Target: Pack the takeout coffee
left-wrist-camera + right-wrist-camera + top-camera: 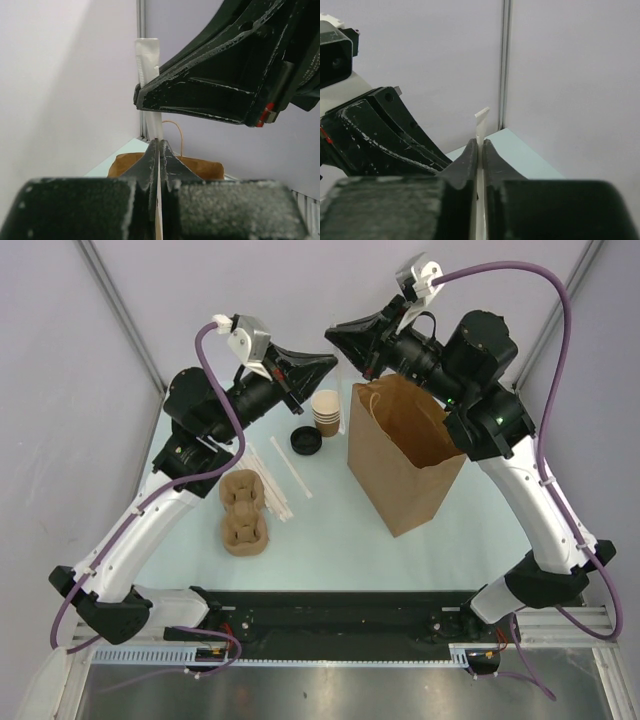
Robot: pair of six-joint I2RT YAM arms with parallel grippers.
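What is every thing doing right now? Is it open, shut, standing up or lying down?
Left gripper: shut, pinching a thin white strip.
Right gripper: shut on a thin white strip too.
Large brown paper bag: standing upright, top open.
Stack of lidless tan paper cups: upright, nested.
Round black plastic lid: lying loose, on no cup.
Brown cardboard cup carrier: lying flat, holding no cups.
White wrapped straws: lying flat.
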